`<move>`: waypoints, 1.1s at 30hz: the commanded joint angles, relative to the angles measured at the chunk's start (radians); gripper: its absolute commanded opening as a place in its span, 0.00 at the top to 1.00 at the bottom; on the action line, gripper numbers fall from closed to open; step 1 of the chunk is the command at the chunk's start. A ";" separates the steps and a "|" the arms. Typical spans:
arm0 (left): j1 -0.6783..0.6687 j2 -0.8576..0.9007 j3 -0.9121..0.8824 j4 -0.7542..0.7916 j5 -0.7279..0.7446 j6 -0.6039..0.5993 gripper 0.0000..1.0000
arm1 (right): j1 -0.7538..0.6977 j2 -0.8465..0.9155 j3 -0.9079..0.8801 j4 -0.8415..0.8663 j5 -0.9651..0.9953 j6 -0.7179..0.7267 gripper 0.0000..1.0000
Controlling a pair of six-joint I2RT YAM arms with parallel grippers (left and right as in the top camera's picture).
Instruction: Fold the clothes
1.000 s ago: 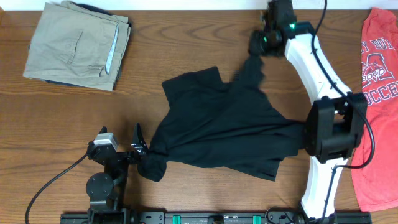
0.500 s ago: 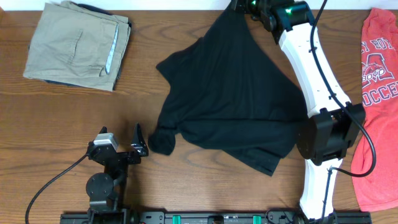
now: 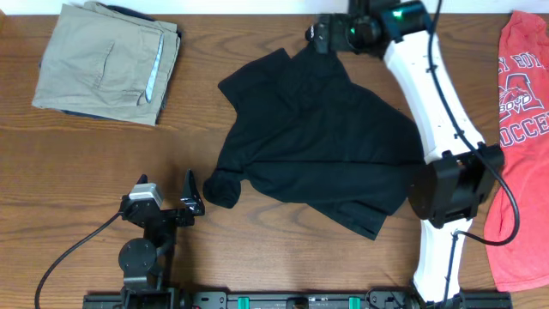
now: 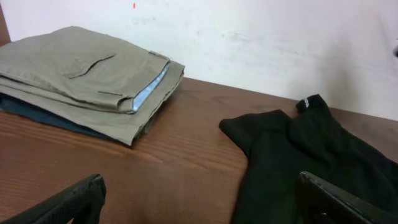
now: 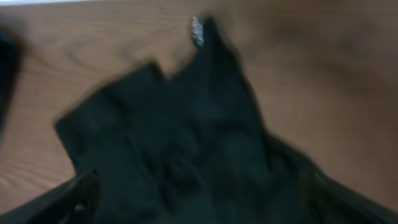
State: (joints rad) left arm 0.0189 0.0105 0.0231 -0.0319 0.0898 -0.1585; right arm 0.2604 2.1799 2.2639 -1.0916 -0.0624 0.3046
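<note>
Hovering at far edge of bench (image 3: 86, 163), right gripper (image 3: 324, 36) shows fingers spread wide, nothing pinched; wrist view blurred. Below it, black shirt (image 3: 317, 146) lies crumpled across bench centre, far corner under gripper, contact unclear. One sleeve bunched into lump at near left. Left gripper (image 3: 192, 196) hovers at front left, fingers apart and empty, just beside that lump. Folded khaki trousers (image 3: 107, 60) rest atop dark blue garment (image 4: 43, 115) at far left. Red printed shirt (image 3: 519, 146) lies along right edge.
</note>
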 commanded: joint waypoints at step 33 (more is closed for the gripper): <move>0.005 -0.006 -0.019 -0.031 0.004 0.008 0.02 | 0.009 -0.816 -0.832 -0.491 0.130 0.249 0.01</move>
State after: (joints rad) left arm 0.0189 0.0105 0.0231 -0.0322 0.0898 -0.1577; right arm 0.2432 1.4040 1.5475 -1.6161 0.1268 0.5266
